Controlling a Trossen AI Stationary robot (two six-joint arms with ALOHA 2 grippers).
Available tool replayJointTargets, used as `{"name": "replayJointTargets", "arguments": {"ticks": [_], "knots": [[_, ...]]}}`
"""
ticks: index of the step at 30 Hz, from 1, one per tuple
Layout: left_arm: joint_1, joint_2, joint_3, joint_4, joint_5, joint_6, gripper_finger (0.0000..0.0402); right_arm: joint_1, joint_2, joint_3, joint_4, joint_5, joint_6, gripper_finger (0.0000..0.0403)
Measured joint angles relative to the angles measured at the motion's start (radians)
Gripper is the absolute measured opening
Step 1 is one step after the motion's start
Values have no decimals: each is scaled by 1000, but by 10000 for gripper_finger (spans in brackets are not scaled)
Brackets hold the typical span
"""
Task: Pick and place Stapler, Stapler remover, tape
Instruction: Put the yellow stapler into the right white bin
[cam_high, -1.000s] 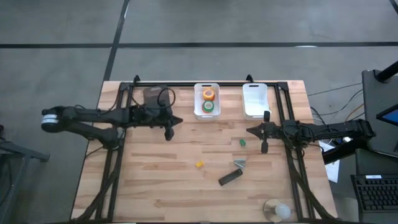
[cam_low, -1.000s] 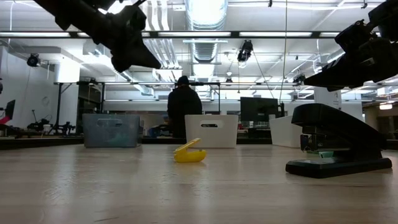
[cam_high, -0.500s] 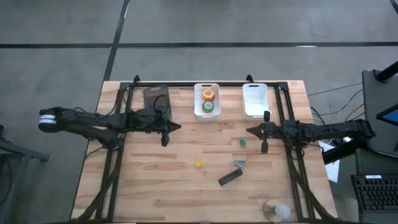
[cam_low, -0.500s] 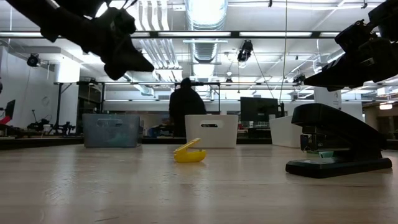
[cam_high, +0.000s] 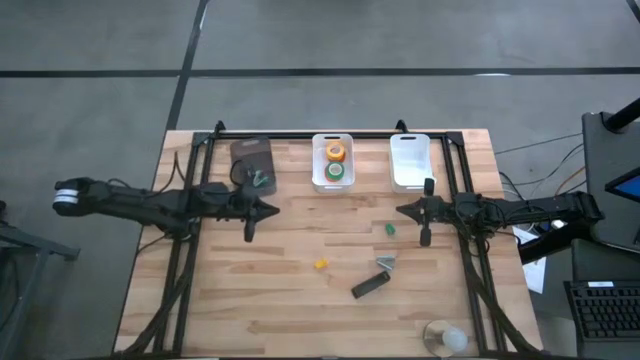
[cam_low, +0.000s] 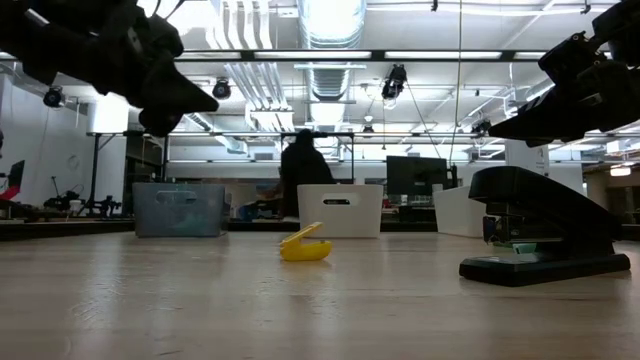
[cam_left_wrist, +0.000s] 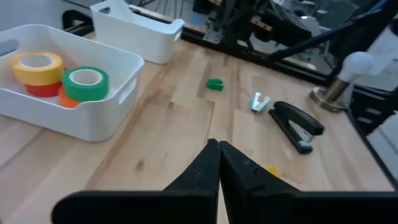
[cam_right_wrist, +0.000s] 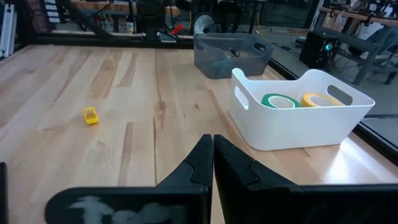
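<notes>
The black stapler (cam_high: 368, 286) lies flat near the table's middle right, also seen in the left wrist view as stapler (cam_left_wrist: 297, 124) and in the low view as stapler (cam_low: 540, 225). A silvery claw piece (cam_high: 386, 263) lies just beyond it. Tape rolls (cam_left_wrist: 85, 81), green, yellow and orange, sit inside a white bin (cam_high: 333, 178). My left gripper (cam_high: 268, 211) hovers shut over the table's left half, touching nothing. My right gripper (cam_high: 403, 210) hovers shut at the right, in front of an empty white bin (cam_high: 410, 175).
A grey bin (cam_high: 245, 153) at the far left holds a small green item. A green bit (cam_high: 390, 229) and a yellow bit (cam_high: 320, 264) lie loose on the wood. A round white object (cam_high: 445, 338) stands at the near right edge. A person stands in the room beyond.
My left gripper has drawn back toward the table's left edge and slightly toward the near edge, staying shut; the grey bin that the arm partly covered now shows more fully. My right arm has kept still.
</notes>
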Motion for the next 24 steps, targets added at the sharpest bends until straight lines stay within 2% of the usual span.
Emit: {"name": "replayJointTargets", "arguments": {"ticks": [6,10,16,24], "knots": [[-23,-45,-41,19,15,-12,11,0,0,0,0,0,7,8],[-44,-32,-56,27,93,-42,6,0,0,0,0,0,-16,8],[-89,29,-56,69,100,-76,16,0,0,0,0,0,-18,8],[-164,181,-39,265,93,-120,47,0,0,0,0,0,44,8]]}}
